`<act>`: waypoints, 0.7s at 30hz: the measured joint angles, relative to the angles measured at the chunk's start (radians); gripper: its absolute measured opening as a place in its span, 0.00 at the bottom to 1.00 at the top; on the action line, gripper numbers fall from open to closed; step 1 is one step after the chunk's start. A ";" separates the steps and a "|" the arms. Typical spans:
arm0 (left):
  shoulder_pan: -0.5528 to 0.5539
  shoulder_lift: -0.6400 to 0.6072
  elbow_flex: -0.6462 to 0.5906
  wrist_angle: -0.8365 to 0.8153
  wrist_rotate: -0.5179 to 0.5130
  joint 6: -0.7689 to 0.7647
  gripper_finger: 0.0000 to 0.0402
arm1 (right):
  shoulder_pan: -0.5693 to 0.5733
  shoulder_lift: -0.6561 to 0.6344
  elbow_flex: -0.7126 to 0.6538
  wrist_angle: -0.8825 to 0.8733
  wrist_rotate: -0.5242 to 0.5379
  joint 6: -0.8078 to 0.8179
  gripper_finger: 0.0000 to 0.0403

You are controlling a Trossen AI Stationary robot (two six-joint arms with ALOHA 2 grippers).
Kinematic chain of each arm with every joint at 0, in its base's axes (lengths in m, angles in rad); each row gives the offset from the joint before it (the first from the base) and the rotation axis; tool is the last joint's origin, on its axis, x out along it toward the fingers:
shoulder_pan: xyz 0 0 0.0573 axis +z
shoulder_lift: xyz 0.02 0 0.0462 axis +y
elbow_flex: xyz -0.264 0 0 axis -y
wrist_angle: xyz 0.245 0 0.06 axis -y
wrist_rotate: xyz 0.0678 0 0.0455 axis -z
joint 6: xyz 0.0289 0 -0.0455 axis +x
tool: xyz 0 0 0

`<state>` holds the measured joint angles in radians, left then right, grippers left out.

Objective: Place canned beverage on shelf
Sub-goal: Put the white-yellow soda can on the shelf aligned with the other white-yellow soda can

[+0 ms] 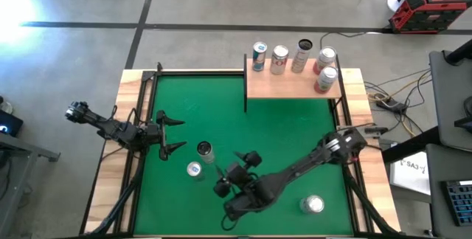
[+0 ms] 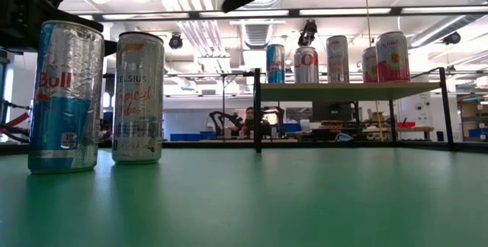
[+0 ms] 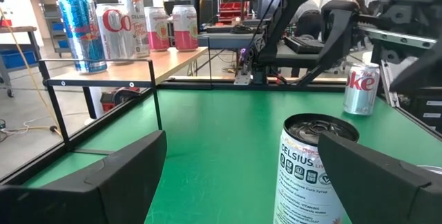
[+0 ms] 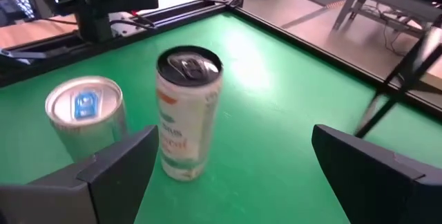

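1. The shelf (image 1: 291, 85), a flat pale-wood board on thin black posts, stands at the far edge of the green felt table (image 1: 280, 132). Five upright cans line its back and right side, leaving the front of the board bare, presumably as room for more.

2. Three cans are not yet shelved. A tall white Celsius can (image 1: 204, 150) with a dark lid stands upright in the near-left part of the felt. Just beside it is a silver-and-blue Red Bull can (image 1: 194, 170), also upright. A silver Coke can (image 1: 313, 204) sits well apart, near the right front corner.

3. The left gripper (image 1: 171, 135) is level with the felt, its fingers spread wide and pointing at the Celsius can (image 3: 312, 172). The can stands ahead of the right finger, not yet inside the gap. That flat side approach suits a tall, narrow can.

4. The right gripper (image 1: 234, 172) hangs above the felt just right of the same pair, fingers also spread and holding nothing. Its wrist view looks down on the Celsius can (image 4: 186, 113) and the Red Bull can (image 4: 85, 113).

5. Both grippers face the same can. Which one is meant to take it is hard to say; the right looks better lined up.

6. My reading: approach stage, nothing gripped yet.
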<state>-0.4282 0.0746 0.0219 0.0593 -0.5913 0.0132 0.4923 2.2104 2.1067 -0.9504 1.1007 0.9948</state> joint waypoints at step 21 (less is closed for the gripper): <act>0.000 0.000 0.000 0.000 0.000 0.000 0.90 | -0.133 0.098 0.151 0.306 -0.207 -0.183 0.93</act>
<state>-0.4282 0.0743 0.0219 0.0590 -0.5912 0.0132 0.3591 2.3081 2.2574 -0.6445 0.8936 0.8116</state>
